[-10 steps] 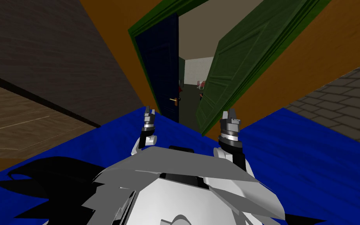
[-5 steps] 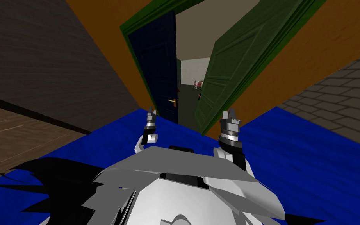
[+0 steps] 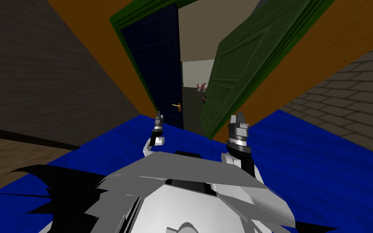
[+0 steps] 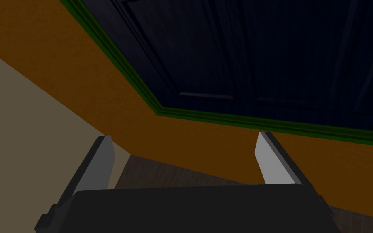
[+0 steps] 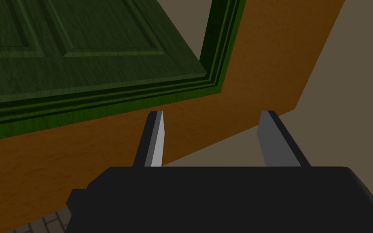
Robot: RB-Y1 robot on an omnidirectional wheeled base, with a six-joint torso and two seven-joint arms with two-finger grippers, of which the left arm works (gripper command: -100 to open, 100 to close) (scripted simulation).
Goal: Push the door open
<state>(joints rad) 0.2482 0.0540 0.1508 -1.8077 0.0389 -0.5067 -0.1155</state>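
A doorway with a green frame [image 3: 119, 28] stands ahead in an orange wall [image 3: 311, 60]. Its left leaf is a dark blue door [image 3: 157, 68] with a brass handle [image 3: 176, 106]. The right leaf is a green panelled door [image 3: 238, 68]. Only the green door stands ajar, with a gap between them. My left gripper [image 3: 157, 117] is open just short of the blue door's foot. In the left wrist view the left gripper [image 4: 183, 138] points at the blue door [image 4: 262, 52] and touches nothing. My right gripper [image 3: 238, 119], open, is near the green door's lower corner. The right gripper [image 5: 213, 114] faces the green door [image 5: 80, 52] without contact.
A blue rug [image 3: 323, 162] covers the floor under me up to the threshold. Wood floor [image 3: 3, 162] and a dark wall [image 3: 40, 81] lie to the left, a grey brick wall [image 3: 351, 109] to the right. Through the gap, red chairs [image 3: 201, 87] stand far off.
The whole head view has shifted: the doorway has grown and slid left, so I have moved closer and turned. My left gripper has edged right. Both door leaves keep about the same angle.
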